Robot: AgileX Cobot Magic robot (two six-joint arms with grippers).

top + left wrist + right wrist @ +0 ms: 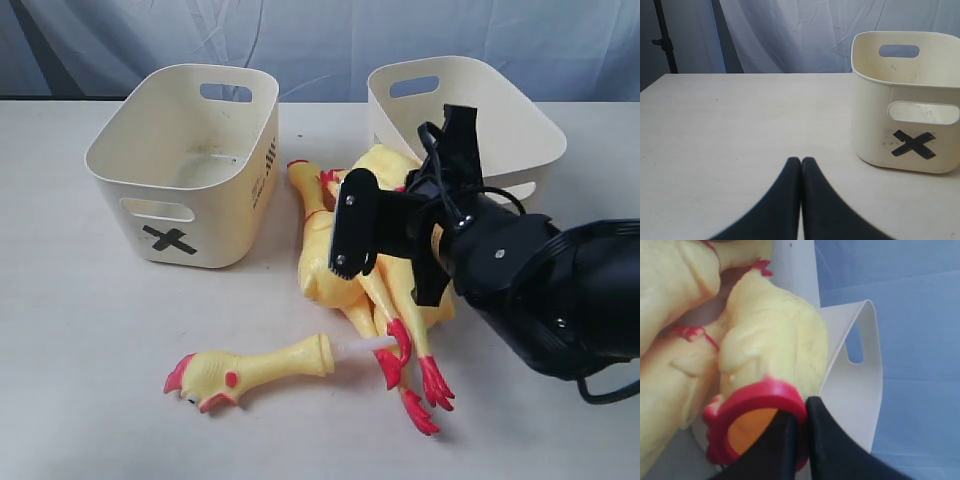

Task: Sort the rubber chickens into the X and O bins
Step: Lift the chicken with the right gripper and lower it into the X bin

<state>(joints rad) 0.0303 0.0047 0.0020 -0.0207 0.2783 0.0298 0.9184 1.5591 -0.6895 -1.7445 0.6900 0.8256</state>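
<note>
In the right wrist view my right gripper (802,412) is shut on the red rim (760,395) of the headless chicken body (775,335), one finger inside the hole and one outside. The exterior view shows that body (383,163) on the pile of whole chickens (330,255) between the bins, under my right arm (510,270). A loose head-and-neck (250,368) lies on the table in front. The X bin (190,165) stands at the left, the second cream bin (480,110) at the back right with its mark hidden. My left gripper (801,162) is shut and holds nothing, near the X bin (905,100).
Red chicken feet (415,380) stick out toward the front of the table. The cream bin's wall (850,380) stands right beside the held body. A blue-white curtain (320,40) hangs behind the table. My left arm is out of the exterior view.
</note>
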